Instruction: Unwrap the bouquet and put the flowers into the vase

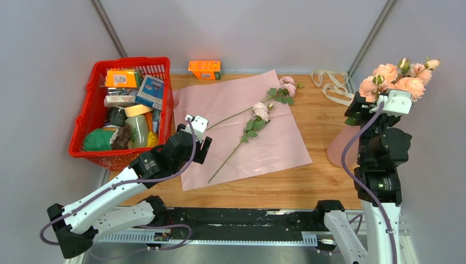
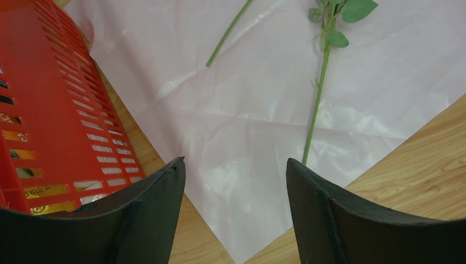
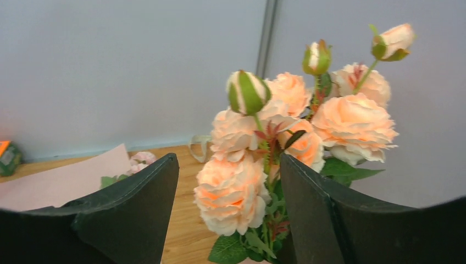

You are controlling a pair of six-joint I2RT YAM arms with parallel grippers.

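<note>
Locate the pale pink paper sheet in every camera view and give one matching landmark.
Top external: the flat pale pink paper sheet lies mid-picture, right of the red plastic basket.
Left wrist: the sheet fills most of the picture, a corner at bottom centre.
Right wrist: a strip at lower left.
Shared landmark: the loose green-stemmed roses lying on it.

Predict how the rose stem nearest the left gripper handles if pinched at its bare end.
Probably light: the stem is thin. Likely sags bloom-first, since the bloom sits at the far end. May slide on the glossy paper.
</note>
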